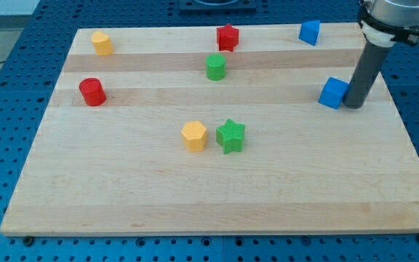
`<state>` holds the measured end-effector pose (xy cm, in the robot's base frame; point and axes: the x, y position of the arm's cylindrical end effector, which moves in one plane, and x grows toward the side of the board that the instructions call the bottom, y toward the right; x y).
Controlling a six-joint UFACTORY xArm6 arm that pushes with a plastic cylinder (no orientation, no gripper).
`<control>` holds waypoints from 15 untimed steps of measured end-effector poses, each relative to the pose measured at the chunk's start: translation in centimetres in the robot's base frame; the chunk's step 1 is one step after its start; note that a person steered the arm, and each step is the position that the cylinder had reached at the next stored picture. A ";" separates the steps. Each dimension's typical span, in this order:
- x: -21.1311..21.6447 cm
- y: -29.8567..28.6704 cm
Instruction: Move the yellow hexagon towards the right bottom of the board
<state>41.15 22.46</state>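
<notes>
My tip (353,106) is sitting at the view's right edge of the bench (217,204), touching or just beside a blue block (332,93). There's no end effector, just a bare rod. The yellow hexagon (193,136) is sitting mid-board, right against the green star (230,135), so I'm guessing I'll need to get behind its upper-left side to shove it.

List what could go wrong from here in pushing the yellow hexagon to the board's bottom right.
1. The green star sits right beside the yellow hexagon on the view's right, so a rightward push would likely drag it along.
2. My tip rests against a blue block; leaving carelessly may shove it.
</notes>
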 end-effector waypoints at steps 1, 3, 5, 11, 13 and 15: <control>3.5 0.0; 7.9 -5.8; 5.6 -16.0; 9.7 -30.3; 10.0 -31.1; 7.1 -23.5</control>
<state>48.22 -1.07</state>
